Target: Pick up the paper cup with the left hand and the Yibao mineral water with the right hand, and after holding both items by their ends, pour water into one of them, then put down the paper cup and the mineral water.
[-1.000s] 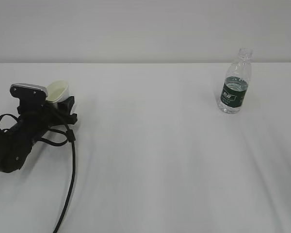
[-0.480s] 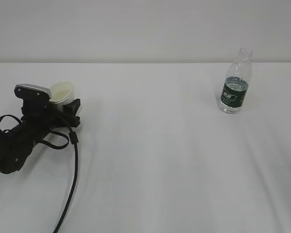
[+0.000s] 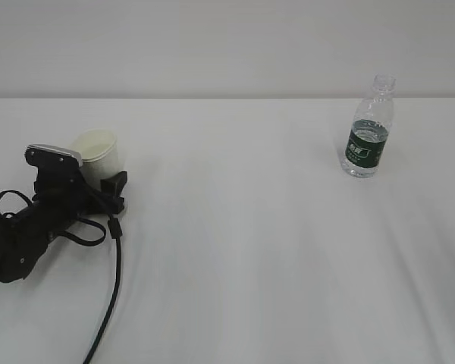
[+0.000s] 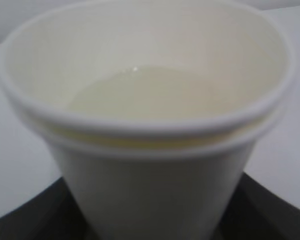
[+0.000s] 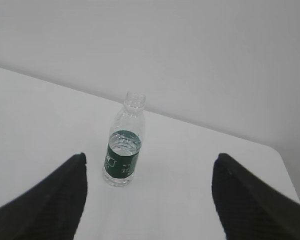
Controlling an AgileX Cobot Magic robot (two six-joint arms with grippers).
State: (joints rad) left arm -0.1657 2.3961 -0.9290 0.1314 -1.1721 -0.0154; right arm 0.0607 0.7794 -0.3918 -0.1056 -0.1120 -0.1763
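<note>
The left hand [image 3: 98, 182] is seen pinching the upright paper cup [image 3: 98, 155] low at the table's left, its fingertips cut off in the wrist view, while the right hand [image 5: 149, 192], shown only by its own camera, is spread before the standing Yibao mineral water [image 5: 124, 142].

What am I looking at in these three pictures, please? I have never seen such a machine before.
It is a robot with two arms working at a white table. One picture is taken from outside; the other two come from cameras on the wrists. The black left hand holds an upright paper cup; its wrist camera shows the cup very close, with liquid inside. The right wrist camera shows open dark fingers pointing toward the Yibao mineral water, a bottle without cap, standing alone and untouched.
</note>
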